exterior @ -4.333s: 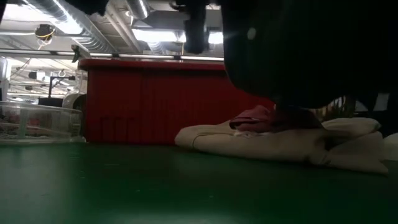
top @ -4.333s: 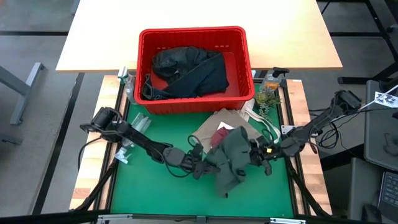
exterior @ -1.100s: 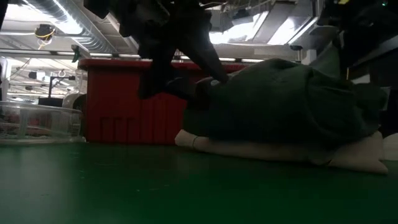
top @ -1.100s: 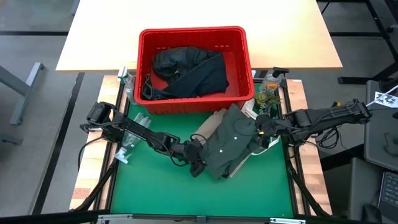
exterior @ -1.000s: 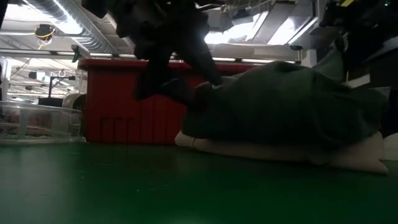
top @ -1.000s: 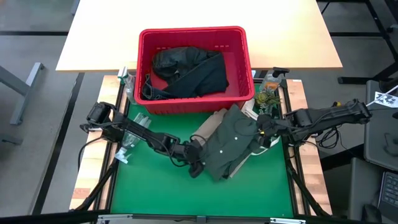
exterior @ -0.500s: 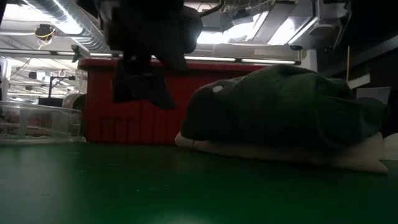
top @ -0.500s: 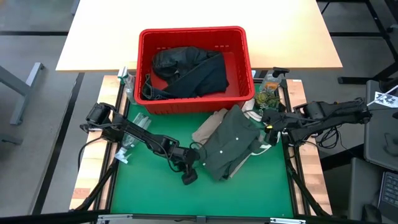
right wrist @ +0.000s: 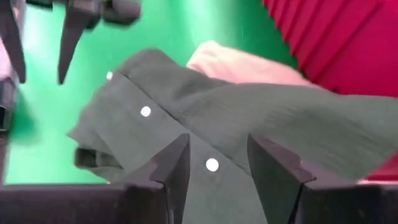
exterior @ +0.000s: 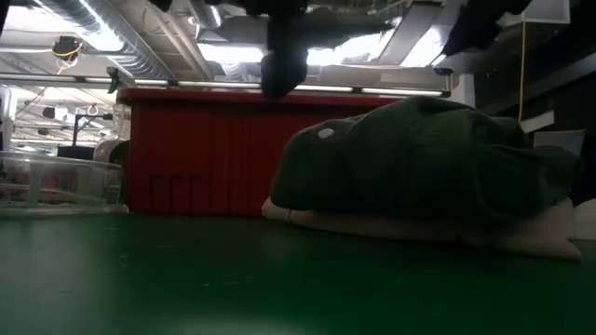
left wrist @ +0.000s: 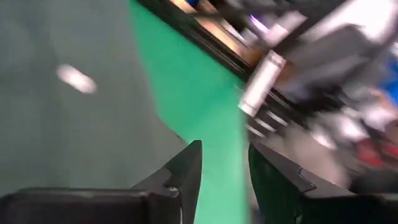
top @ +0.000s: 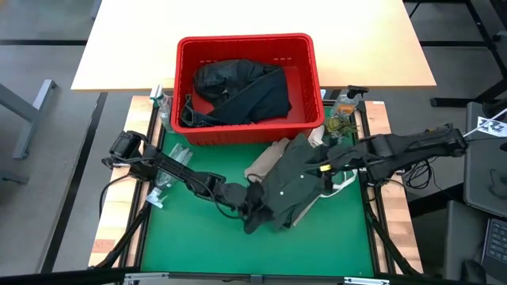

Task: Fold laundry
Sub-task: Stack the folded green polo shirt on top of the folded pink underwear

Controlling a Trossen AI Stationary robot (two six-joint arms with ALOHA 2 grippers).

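1. Overhead, I see the olive-green shirt (top: pixel 297 178) lying on the tan top (top: pixel 265 162), on the green mat (top: pixel 182 237) toward its right edge, just in front of the red basket (top: pixel 247 43) that holds the black garments (top: pixel 238 91). My left gripper (top: pixel 252 212) sits at the shirt's near-left hem; my right gripper (top: pixel 323 168) is over its right part.

2. Low down, the shirt (exterior: pixel 428 163) mounds over the tan top (exterior: pixel 419 228), basket wall (exterior: pixel 196 149) behind; neither gripper touches cloth that I can see.

3. Left wrist: fingers (left wrist: pixel 186 171) are spread, nothing between them, with mat (left wrist: pixel 199 106) and grey-green cloth (left wrist: pixel 68 112) ahead.

4. Right wrist: fingers (right wrist: pixel 177 162) are spread above the button placket (right wrist: pixel 211 165), empty.

5. I judge the step is flattening the shirt: take 2 opposite edges, pinch only 1 layer, and pull evenly so the tan top underneath isn't dragged.
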